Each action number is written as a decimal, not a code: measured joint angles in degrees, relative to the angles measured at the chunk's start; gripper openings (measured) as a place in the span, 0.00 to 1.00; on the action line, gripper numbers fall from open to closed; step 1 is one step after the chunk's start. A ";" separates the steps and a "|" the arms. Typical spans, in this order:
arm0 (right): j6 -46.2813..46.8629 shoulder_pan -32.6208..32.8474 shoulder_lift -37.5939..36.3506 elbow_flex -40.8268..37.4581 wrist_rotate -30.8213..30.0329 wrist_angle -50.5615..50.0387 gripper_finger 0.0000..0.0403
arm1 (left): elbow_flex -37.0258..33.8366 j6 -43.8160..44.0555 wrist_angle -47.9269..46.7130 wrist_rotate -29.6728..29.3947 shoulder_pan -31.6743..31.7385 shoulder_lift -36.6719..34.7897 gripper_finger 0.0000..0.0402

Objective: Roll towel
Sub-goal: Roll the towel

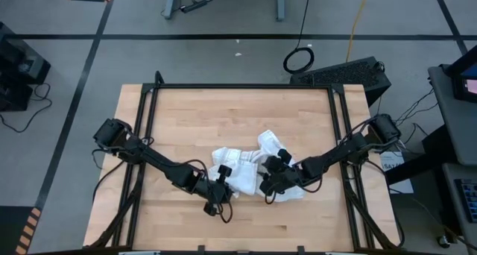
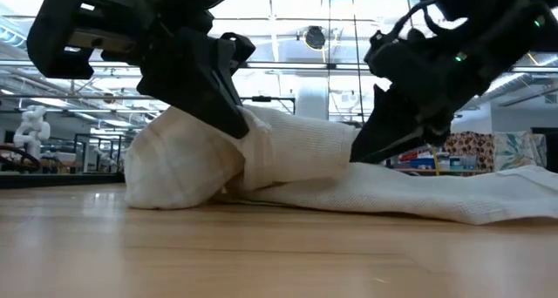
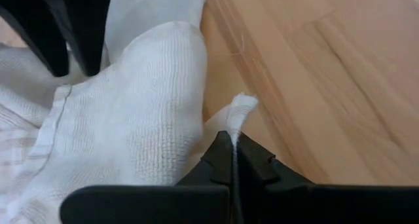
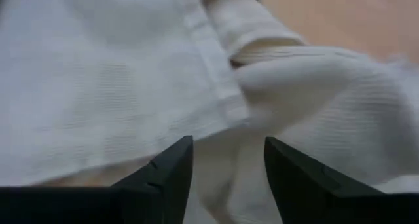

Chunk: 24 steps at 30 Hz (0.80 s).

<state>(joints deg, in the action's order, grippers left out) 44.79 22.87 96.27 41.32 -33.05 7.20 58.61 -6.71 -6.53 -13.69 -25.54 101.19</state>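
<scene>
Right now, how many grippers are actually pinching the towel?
1. The left gripper is shut on a thin fold of the towel at its left end. The right gripper is open over the right part, holding nothing.

The white towel (image 1: 246, 169) lies bunched and partly rolled near the middle of the wooden tabletop.

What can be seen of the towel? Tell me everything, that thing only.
The towel is a white, soft woven cloth with a hemmed edge, lying bunched and partly rolled on the wooden table near its middle. In the low view one end forms a thick rolled lump while the rest trails flat along the tabletop. The left gripper is shut, pinching a thin fold of its edge. The right gripper is open, fingers either side of the cloth, not gripping it.
</scene>
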 joint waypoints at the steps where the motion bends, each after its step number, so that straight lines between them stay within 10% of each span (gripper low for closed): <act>1: -0.41 -0.17 0.00 -1.35 0.53 3.56 0.47 | 0.00 0.36 -0.02 0.01 0.00 0.00 0.01; 9: -3.30 -1.76 0.00 -11.79 4.17 30.09 0.49 | 0.00 0.40 -0.02 0.04 -0.13 0.00 0.01; 24: 5.48 -4.02 0.00 -13.43 8.12 32.33 0.41 | 0.00 0.31 0.42 0.13 -0.13 0.00 0.01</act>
<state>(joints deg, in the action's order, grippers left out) 50.27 18.85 96.27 27.89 -24.93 39.53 58.61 -6.39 -6.11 -13.56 -25.67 101.19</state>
